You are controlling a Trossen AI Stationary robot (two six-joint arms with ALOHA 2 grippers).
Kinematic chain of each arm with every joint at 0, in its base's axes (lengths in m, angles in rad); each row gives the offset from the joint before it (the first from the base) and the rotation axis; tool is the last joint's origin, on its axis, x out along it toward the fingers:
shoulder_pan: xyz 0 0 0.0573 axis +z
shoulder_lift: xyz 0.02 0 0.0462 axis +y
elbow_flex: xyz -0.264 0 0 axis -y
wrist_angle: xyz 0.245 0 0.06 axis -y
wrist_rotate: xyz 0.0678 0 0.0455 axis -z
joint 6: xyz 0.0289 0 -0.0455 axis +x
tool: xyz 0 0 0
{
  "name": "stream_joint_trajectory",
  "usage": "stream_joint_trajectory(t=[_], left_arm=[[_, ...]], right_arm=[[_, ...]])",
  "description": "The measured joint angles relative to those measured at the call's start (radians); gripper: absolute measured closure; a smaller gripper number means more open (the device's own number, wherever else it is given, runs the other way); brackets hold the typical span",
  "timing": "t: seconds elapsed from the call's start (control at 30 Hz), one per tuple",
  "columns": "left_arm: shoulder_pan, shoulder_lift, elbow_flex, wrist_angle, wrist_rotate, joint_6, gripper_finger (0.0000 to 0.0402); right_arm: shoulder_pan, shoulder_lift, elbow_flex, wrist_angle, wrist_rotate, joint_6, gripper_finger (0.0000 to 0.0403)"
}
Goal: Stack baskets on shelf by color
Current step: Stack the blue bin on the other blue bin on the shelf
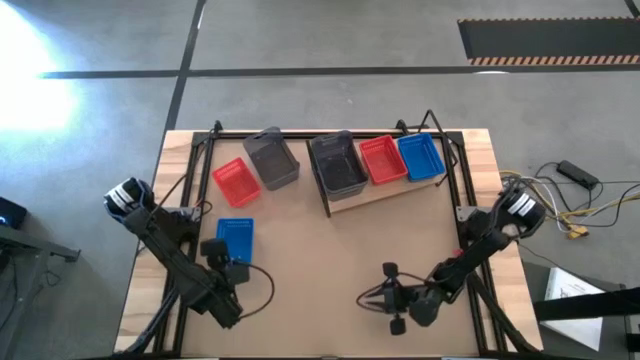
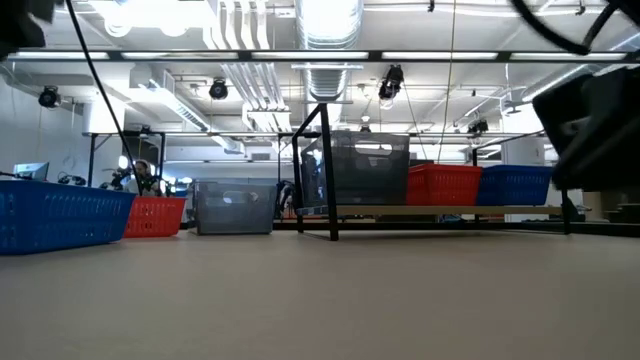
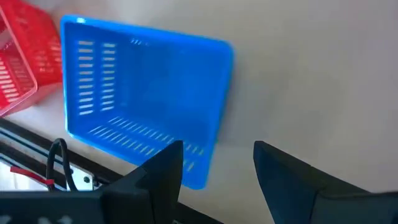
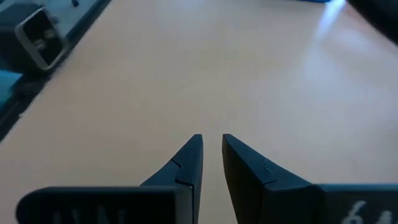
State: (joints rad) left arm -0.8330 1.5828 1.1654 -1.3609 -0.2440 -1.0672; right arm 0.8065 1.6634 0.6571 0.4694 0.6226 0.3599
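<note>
Three baskets stand side by side on the wooden shelf (image 1: pixel 385 195): dark grey (image 1: pixel 337 165), red (image 1: pixel 382 160) and blue (image 1: pixel 420 157). Three more rest on the tabletop to the shelf's left: dark grey (image 1: pixel 272 158), red (image 1: pixel 235 182) and blue (image 1: pixel 235 238). My left gripper (image 1: pixel 224 258) is open and hovers at the near end of that blue basket (image 3: pixel 146 99), its fingers by the basket's near corner, touching nothing. My right gripper (image 4: pixel 212 140) is over bare table near the table's near edge, fingertips almost together, holding nothing.
The black wire frame (image 1: pixel 200 150) runs along the table's left, far and right sides. In the low view the shelf (image 2: pixel 440 210) stands on black legs, with the loose baskets (image 2: pixel 155 215) to its left. Bare tabletop (image 1: pixel 320 260) lies between the two arms.
</note>
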Motion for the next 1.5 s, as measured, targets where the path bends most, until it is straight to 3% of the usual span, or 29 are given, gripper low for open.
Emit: stream_joint_trajectory(t=[0.37,0.53,0.73,0.87,1.0,1.13,1.37,1.5], left_arm=[[0.117,-0.147,-0.299,0.324,0.013,0.06,0.0277],[0.152,-0.161,-0.327,0.424,0.019,0.061,0.0312],[0.181,-0.111,-0.312,0.639,0.048,0.155,0.0385],[0.206,-0.029,-0.244,0.756,0.045,0.194,0.0394],[0.244,0.085,-0.12,0.811,0.046,0.243,0.0394],[0.296,0.224,0.025,0.92,0.055,0.327,0.0394],[0.392,0.47,0.317,1.042,0.133,0.485,0.0394],[0.436,0.576,0.478,1.042,0.138,0.554,0.0394]], right_arm=[[0.134,-0.048,0.096,-0.03,-0.002,-0.155,0.0349],[0.186,-0.114,0.105,-0.046,0.006,-0.203,0.0349],[0.231,-0.192,0.105,-0.081,0.009,-0.204,0.0349],[0.263,-0.241,0.105,-0.128,0.021,-0.182,0.0349],[0.293,-0.297,0.105,-0.259,0.103,-0.079,0.0349],[0.305,-0.363,0.105,-0.449,0.181,0.152,0.0349],[0.304,-0.434,0.105,-0.829,0.166,0.555,0.0349],[0.304,-0.426,0.105,-0.928,0.116,0.67,0.0349]])
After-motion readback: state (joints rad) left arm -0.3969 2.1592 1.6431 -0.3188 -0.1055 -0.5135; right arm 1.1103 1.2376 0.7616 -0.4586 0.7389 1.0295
